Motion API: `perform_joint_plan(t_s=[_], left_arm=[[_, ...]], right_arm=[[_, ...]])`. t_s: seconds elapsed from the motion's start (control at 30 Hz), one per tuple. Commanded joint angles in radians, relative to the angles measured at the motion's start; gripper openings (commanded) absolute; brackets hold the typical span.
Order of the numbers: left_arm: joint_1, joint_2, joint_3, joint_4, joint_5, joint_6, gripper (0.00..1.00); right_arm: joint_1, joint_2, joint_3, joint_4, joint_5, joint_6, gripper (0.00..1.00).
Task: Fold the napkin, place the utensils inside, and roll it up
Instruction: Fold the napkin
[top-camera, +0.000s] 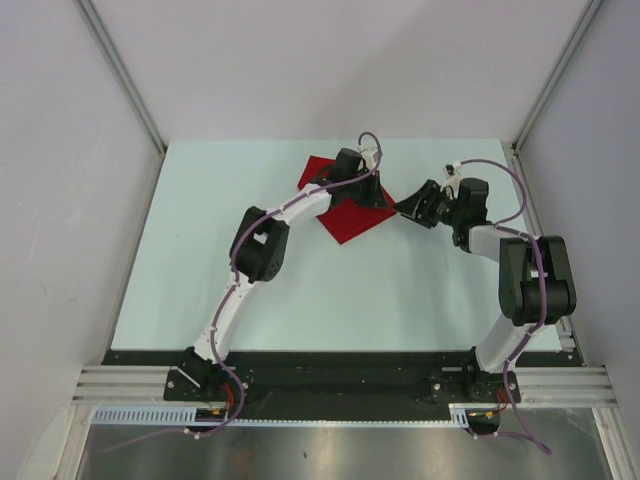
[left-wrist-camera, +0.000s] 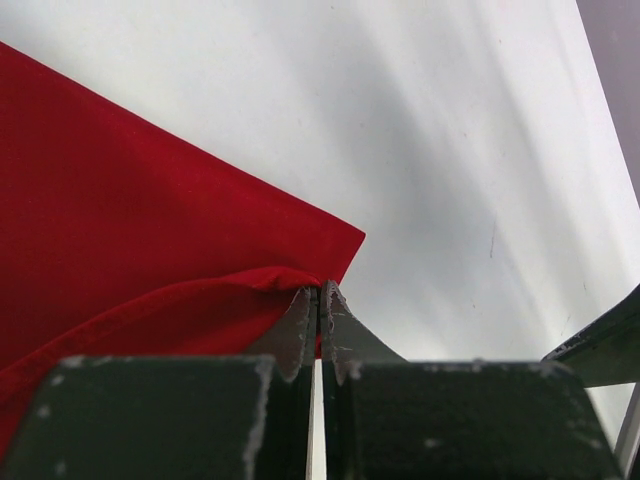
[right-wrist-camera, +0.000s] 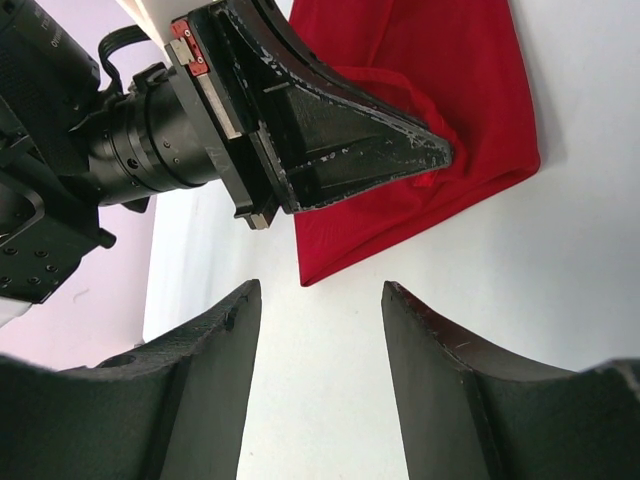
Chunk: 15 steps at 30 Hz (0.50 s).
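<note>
I have the napkin (top-camera: 345, 218) lying at the far middle of the desk (top-camera: 300, 290), turned so that one corner points toward the arm bases. From above, part of it is hidden under the left arm's wrist.

The left fingers (top-camera: 372, 192) are clenched on the napkin. In the left wrist view the two tips (left-wrist-camera: 300, 318) are pressed together with a hemmed edge of red cloth (left-wrist-camera: 130, 230) pinched between them. That edge is drawn up into a small ridge, while the layer beneath stays flat with its corner just beyond the tips. From the right wrist camera I see the same pinch from the side: the dark wedge of the left fingers (right-wrist-camera: 400, 150) ends on the cloth (right-wrist-camera: 420, 70), which bunches slightly around the tip.

The right fingers (top-camera: 412, 205) are released and partly open, with nothing between them. They hang over bare desk just to the right of the napkin. In their own view both pads (right-wrist-camera: 210, 340) are apart from the red edge.
</note>
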<state>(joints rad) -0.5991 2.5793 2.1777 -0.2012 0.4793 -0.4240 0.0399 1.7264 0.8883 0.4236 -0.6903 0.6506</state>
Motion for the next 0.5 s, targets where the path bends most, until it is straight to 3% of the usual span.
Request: perform_joint_plan(t_s=[0.0,0.47], left_arm=[[-0.005,0.012,0.065,0.032,0.025,-0.022,0.00],[-0.007,0.062,0.117,0.077,0.045,-0.068,0.00]], right_arm=[[-0.011,0.010,0.020,0.015,-0.018,-0.023,0.57],[-0.023,0.032,0.029,0.000,-0.023,-0.031,0.57]])
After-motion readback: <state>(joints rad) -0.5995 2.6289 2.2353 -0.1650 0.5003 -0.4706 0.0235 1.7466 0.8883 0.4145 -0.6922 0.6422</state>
